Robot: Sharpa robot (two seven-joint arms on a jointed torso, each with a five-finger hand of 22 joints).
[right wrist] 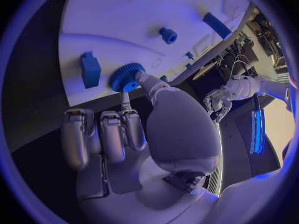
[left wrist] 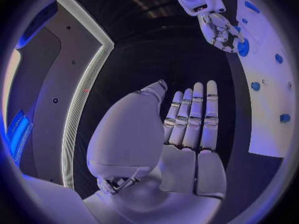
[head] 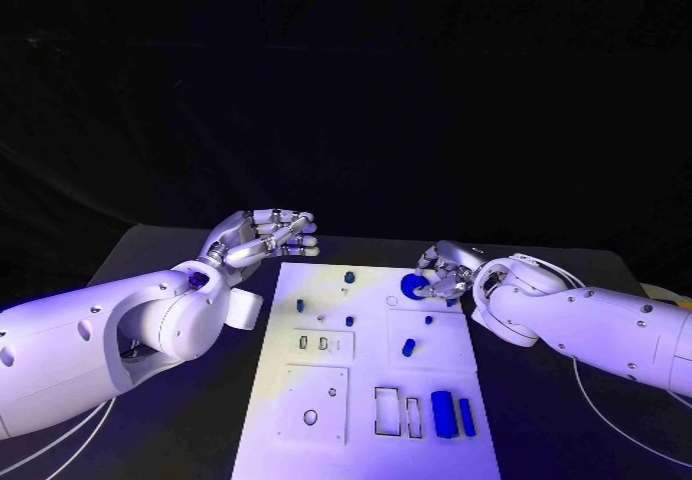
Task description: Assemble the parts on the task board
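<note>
The white task board (head: 310,365) lies in the middle of the table. My right hand (head: 450,270) is at the board's far right corner and pinches a round blue gear (head: 414,288) between thumb and a finger. The right wrist view shows that gear (right wrist: 126,77) at the board's (right wrist: 124,15) surface near its edge, with the thumb tip against it. My left hand (head: 267,235) hovers beyond the board's far left corner, fingers straight and apart in the left wrist view (left wrist: 187,134), holding nothing. From there the right hand (left wrist: 219,30) and the gear (left wrist: 243,47) also show.
Small blue pegs (head: 348,275) (head: 408,347) stand or lie on the board. Two blue bars (head: 444,414) sit by rectangular slots (head: 388,411) at the near right. A blue block (right wrist: 90,68) lies beside the gear. Cables run along the table's left and right sides.
</note>
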